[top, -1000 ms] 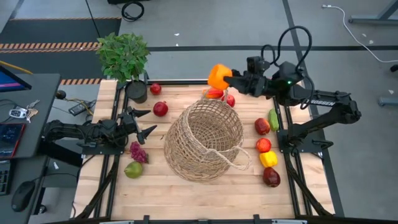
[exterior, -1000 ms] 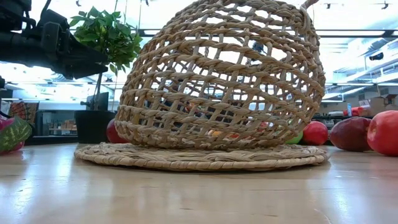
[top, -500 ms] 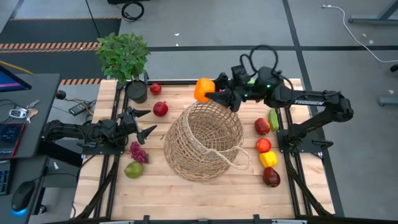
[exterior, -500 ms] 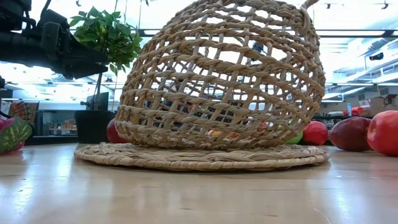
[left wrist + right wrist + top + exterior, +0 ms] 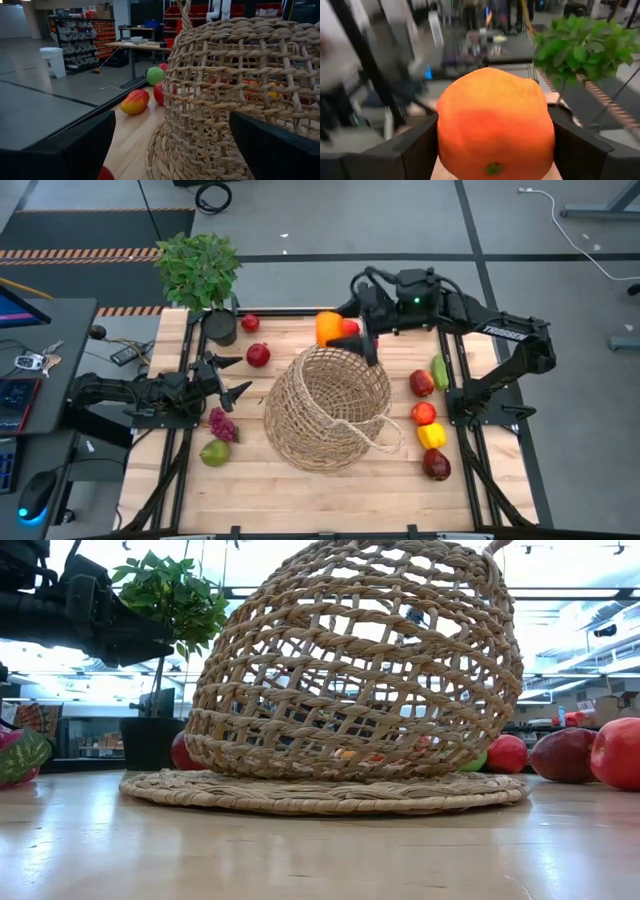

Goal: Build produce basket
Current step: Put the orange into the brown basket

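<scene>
Over the table's 12 o'clock edge, right gripper (image 5: 345, 332) is pinching an orange pepper (image 5: 328, 327), just beyond the basket (image 5: 328, 406) rim. Left gripper (image 5: 232, 376) is idling spread at basket's 9 o'clock. Readable writing: "TROSSEN" on the right arm.

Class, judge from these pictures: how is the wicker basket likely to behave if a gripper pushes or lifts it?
The basket is open weave, so probably light for its size and apt to slide when pushed. It rests on a broad flat base, so tipping seems unlikely. Its thin loop handle may flex if lifted.
</scene>
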